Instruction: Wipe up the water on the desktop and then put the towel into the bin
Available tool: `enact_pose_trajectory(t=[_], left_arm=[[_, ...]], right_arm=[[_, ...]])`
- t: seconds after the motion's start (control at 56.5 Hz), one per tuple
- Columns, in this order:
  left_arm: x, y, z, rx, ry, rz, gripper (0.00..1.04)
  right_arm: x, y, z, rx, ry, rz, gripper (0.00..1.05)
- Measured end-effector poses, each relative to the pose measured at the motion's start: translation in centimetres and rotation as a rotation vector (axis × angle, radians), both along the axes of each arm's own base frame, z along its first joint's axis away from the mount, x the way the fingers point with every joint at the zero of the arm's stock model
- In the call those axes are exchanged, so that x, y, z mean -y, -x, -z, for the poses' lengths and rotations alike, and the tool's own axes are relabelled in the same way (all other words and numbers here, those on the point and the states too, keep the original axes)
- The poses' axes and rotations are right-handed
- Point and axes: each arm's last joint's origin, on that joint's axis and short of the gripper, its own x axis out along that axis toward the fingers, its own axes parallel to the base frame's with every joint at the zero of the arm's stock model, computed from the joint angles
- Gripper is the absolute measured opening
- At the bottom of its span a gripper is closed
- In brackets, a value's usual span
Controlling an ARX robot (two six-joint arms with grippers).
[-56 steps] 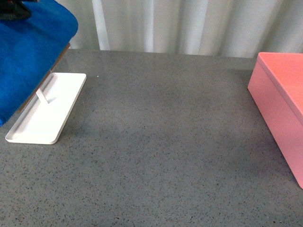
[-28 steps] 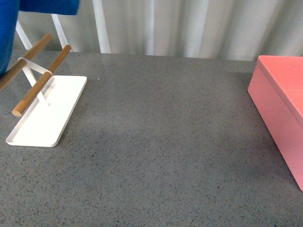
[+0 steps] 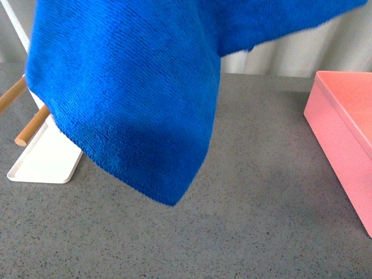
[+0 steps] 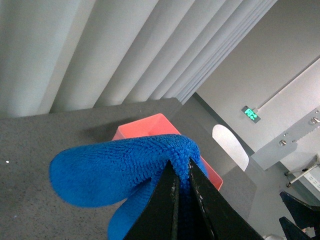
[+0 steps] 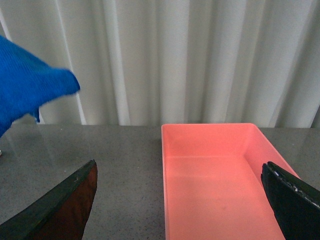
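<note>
The blue towel (image 3: 128, 99) hangs in the air over the left and middle of the speckled dark-grey desktop (image 3: 261, 192), its lowest corner just above the surface. My left gripper (image 4: 181, 172) is shut on a fold of the towel (image 4: 120, 170); the gripper itself is out of the front view. The salmon-pink bin (image 3: 346, 125) stands at the right edge, and shows empty in the right wrist view (image 5: 215, 175). My right gripper (image 5: 182, 200) is open, its fingers wide apart, empty, just before the bin. No water shows on the desktop.
A flat white tray (image 3: 43, 160) with two wooden rods (image 3: 29, 131) stands at the left, partly hidden behind the towel. White curtains (image 3: 290, 49) hang behind the desktop.
The towel has swung from the far upper left across to the middle, now covering much of the front view and part of the tray.
</note>
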Motion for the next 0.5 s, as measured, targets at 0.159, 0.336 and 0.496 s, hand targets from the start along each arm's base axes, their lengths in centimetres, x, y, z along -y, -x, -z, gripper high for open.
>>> enact_pose_trajectory(t=[0.159, 0.336, 0.496], left_arm=[[1.3, -0.7, 1.8, -0.039, -0.029, -0.053, 0.04], [1.2, -1.2, 3.1, -0.050, -0.062, -0.122, 0.04], [1.2, -1.1, 3.1, -0.047, -0.065, -0.121, 0.04]], right_arm=[[0.0, 0.0, 0.0, 0.000, 0.000, 0.000, 0.98], [0.0, 0.0, 0.0, 0.000, 0.000, 0.000, 0.98], [0.0, -0.1, 0.0, -0.082, -0.038, -0.068, 0.98]])
